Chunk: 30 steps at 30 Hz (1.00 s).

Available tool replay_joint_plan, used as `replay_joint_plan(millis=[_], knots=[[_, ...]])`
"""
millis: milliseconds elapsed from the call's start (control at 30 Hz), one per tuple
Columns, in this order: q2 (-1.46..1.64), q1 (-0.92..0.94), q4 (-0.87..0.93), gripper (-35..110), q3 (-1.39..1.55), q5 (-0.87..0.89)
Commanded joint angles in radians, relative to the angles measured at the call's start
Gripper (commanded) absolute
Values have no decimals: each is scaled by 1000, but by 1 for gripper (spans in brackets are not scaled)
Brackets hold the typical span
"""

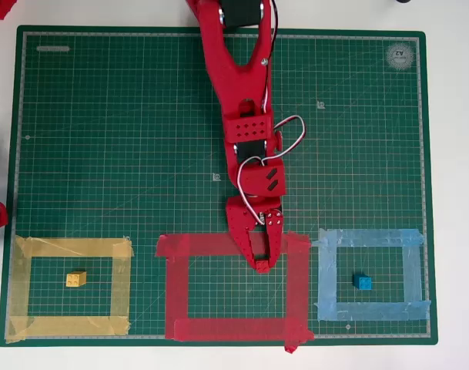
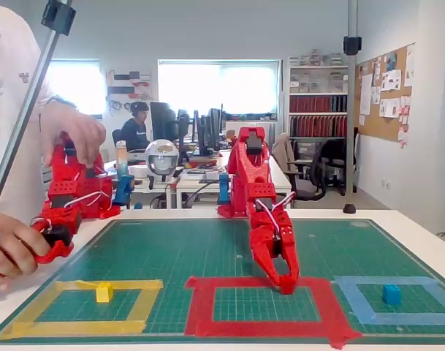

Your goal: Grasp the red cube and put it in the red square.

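Overhead view, left to right:
- Yellow tape square [image 1: 22,287] sits in the lower-left corner of the green cutting mat [image 1: 126,123]. Its tape runs close to the mat's left and bottom borders. The yellow cube [image 1: 76,279] is inside, apart from the tape.
- Red square [image 1: 176,294] is at bottom centre, with a mat gap to its neighbour on each side. The lower-right tape corner curls past the mat's bottom edge.
- Gripper [image 1: 263,264] comes down from top centre, tips over the inner edge of the red square's top strip, right of middle. Fixed view puts the tips [image 2: 286,287] at tape level. Fingers are nearly together, with a thin slot between them.
- Red cube: red on red, at the finger tips; I can't tell if it's pinched.
- Light-blue tape square [image 1: 413,270] is at lower right, blue cube [image 1: 363,282] inside, clear of the tape.
- Open mat on both sides of the arm across the upper half.
- Writing: a round logo [image 1: 400,55] in the mat's upper-right corner, too small to read.
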Motion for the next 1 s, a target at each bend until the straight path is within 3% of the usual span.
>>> replay_joint_plan(millis=[0, 700, 967], knots=[[-6, 26, 2, 1, -89, 0], [-100, 86, 74, 1, -216, -9], [-77, 71, 80, 1, -178, -153]])
